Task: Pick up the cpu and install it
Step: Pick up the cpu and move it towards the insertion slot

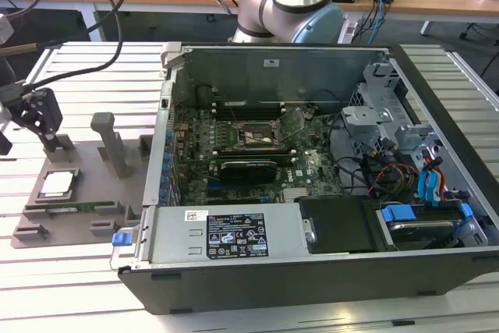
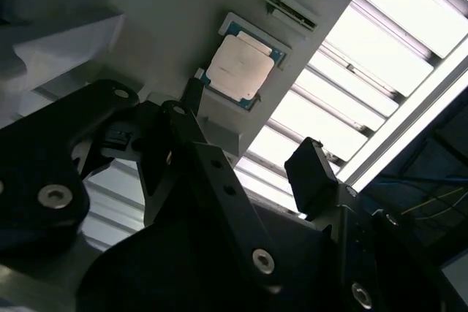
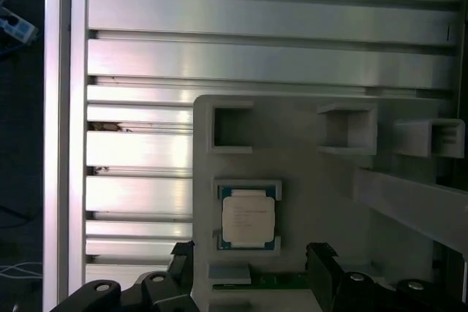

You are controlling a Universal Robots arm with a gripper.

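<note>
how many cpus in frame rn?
1. The cpu lies in a recess of the grey tray, at the exterior view's left. The motherboard socket is empty.

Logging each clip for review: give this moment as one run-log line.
gripper: open, over tray | cpu: in tray recess, not gripped | install: not done

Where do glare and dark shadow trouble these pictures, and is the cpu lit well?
Second wrist view: the table slats glare to white, the pincer is a dark silhouette, the cpu is clearly lit. First wrist view: mild sheen on the slats, cpu evenly lit. Exterior view: the slats at the left and front glare to white, the cpu is washed out.
</note>
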